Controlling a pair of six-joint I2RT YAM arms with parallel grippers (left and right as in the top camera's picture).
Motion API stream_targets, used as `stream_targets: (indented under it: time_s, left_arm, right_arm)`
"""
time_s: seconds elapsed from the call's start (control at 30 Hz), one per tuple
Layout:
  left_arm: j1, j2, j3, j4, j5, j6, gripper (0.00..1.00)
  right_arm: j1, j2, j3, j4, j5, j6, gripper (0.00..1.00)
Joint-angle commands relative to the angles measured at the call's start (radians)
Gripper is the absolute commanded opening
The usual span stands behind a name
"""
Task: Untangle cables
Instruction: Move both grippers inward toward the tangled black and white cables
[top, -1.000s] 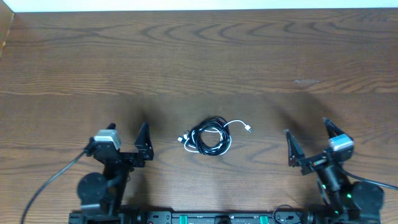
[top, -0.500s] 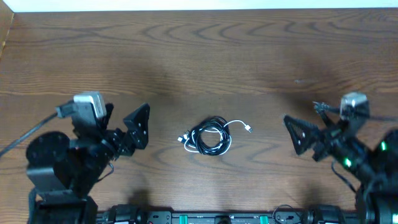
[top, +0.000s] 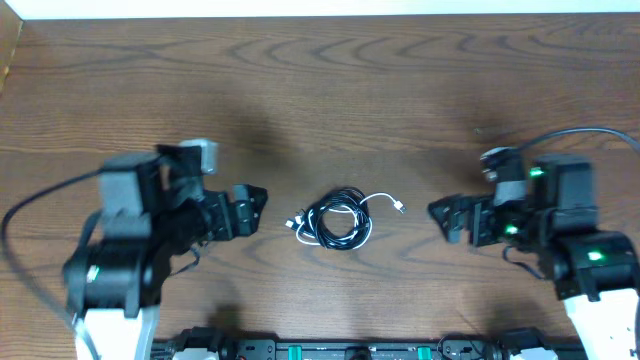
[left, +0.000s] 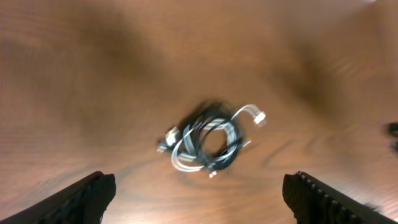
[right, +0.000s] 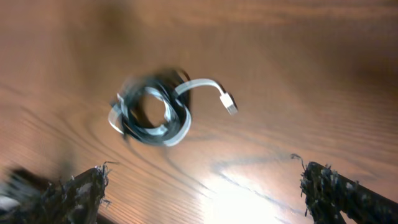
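I am holding both of my arms high over the wooden counter (top: 330, 90), one on each side of the cables. My left end effector (left: 198, 186) is standing spread wide: in the left wrist view its two dark fingers (left: 87, 198) are sitting in the bottom corners, and nothing is lying between them. My right end effector (right: 204, 169) is spread wide in the same way, and it is also gripping nothing.

The black cable (top: 322, 212) and the white cable (top: 380, 198) are lying together on the counter as one small round coil, between my two end effectors and apart from both. The two cords are winding around each other in the ring, so I cannot tell which one is passing over the other. One white strand is leaving the coil at the top and curving toward my right side, and it is ending in a small plug (top: 399, 207) that is resting flat on the wood. A second light plug end (top: 296, 226) is sticking out on the side facing my left arm. Both wrist views are blurred.
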Motion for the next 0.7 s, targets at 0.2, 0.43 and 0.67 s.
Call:
stream_targets:
  time_s: [0.2,0.43,0.67]
  left_arm:
    - [-0.366,0.135,0.006,0.109,-0.333,0.054,0.9]
    - [-0.539,0.244,0.005,0.233,-0.512,0.096,0.9]
    - [-0.541,0.396,0.005,0.251,-0.514,0.325,0.87]
  right_arm:
    - [0.352,0.102,0.013,0.135,0.35,-0.002,0.99]
    - [0.518,0.225,0.013,0.288,0.402,-0.019,0.99]
    - [0.578,0.223,0.014,0.231,0.52,0.026,0.99]
